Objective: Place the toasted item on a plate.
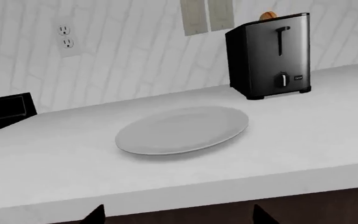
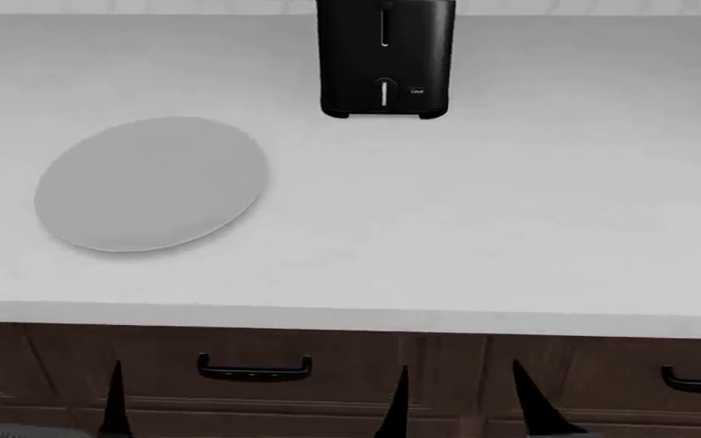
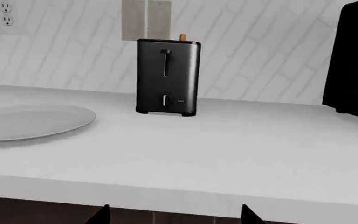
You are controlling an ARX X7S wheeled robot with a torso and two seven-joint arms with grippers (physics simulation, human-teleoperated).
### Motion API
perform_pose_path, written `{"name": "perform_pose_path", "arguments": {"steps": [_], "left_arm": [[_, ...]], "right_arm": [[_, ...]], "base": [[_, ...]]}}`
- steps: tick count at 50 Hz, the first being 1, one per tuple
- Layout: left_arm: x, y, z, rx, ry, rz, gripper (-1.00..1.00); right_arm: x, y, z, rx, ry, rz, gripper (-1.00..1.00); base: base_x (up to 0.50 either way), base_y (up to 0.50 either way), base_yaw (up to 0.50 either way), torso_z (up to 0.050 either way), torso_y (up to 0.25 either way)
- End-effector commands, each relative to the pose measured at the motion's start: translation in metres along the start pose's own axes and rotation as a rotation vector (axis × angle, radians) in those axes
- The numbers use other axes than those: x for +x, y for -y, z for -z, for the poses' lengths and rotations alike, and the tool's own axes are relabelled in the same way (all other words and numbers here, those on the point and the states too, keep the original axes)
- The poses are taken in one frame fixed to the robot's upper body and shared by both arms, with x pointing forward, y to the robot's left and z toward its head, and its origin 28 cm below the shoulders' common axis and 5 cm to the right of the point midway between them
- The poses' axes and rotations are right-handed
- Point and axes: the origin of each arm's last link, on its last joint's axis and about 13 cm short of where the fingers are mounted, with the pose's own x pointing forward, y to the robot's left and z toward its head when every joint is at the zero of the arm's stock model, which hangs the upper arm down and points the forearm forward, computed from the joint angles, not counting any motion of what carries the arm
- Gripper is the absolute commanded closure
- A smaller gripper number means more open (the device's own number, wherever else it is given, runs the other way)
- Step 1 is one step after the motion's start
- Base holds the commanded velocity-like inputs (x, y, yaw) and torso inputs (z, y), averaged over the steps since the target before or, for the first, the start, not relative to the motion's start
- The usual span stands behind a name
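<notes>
Your golden-brown slice of toast (image 1: 268, 16) sits down in the slot of the tall black and dark-grey metal toaster (image 1: 271, 55), with only its rounded top poking above the rim; from the right wrist camera it is just a thin orange sliver (image 3: 182, 37) at the top of the toaster (image 3: 167, 77), and from the head camera you cannot see it at all, since the toaster (image 2: 386, 57) is cut off at the picture's upper edge. The toaster stands upright at the back of the smooth white countertop (image 2: 509, 210), close to the white tiled wall (image 1: 135, 51), its lever and knob facing you. The flat, round, pale grey-white plate (image 2: 150, 182) lies bare on the counter, forward of the toaster and off to your left, well apart from it; the left wrist camera has it (image 1: 182, 129) nearly centred, and the right wrist camera catches only part of it (image 3: 33, 121). Both your arms are low, in front of the dark brown cabinet fronts (image 2: 326, 370) with their black handles. Your left gripper (image 2: 47, 388) shows two dark fingertips standing apart, holding nothing, and your right gripper (image 2: 460, 397) shows the same, its two tips spread with nothing between them. Both are below the counter edge, touching neither toast nor plate. On the wall you have a white double outlet (image 1: 66, 38) and a pale switch plate (image 3: 146, 19) behind the toaster.
</notes>
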Motion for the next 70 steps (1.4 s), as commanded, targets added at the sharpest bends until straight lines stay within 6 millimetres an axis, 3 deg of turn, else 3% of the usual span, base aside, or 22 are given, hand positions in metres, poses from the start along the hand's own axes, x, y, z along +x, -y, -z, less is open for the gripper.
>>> {"name": "perform_pose_path", "arguments": {"steps": [1, 5, 6, 16, 40, 70], "left_arm": [[0.017, -0.018, -0.056, 0.110, 0.105, 0.016, -1.00], [0.019, -0.024, -0.069, 0.100, 0.121, -0.005, -1.00], [0.024, -0.027, -0.090, 0.132, 0.160, -0.005, -1.00], [0.025, -0.031, -0.102, 0.134, 0.180, -0.017, -1.00], [0.015, -0.042, -0.111, 0.164, 0.186, -0.052, -1.00], [0.012, -0.045, -0.113, 0.168, 0.187, -0.066, -1.00]], "right_arm": [[0.022, 0.004, -0.065, -0.083, 0.149, -0.042, -1.00], [0.022, 0.004, -0.076, -0.087, 0.173, -0.051, -1.00], [0.020, 0.008, -0.097, -0.109, 0.222, -0.049, -1.00], [0.022, 0.008, -0.111, -0.120, 0.252, -0.057, -1.00], [0.012, 0.016, -0.137, -0.144, 0.306, -0.029, -1.00], [0.013, 0.017, -0.140, -0.147, 0.316, -0.021, -1.00]], "base": [[0.11, 0.14, 0.00, 0.000, 0.000], [0.11, 0.13, 0.00, 0.000, 0.000], [0.11, 0.01, 0.00, 0.000, 0.000], [0.12, 0.01, 0.00, 0.000, 0.000], [0.18, 0.00, 0.00, 0.000, 0.000], [0.21, 0.07, 0.00, 0.000, 0.000]]}}
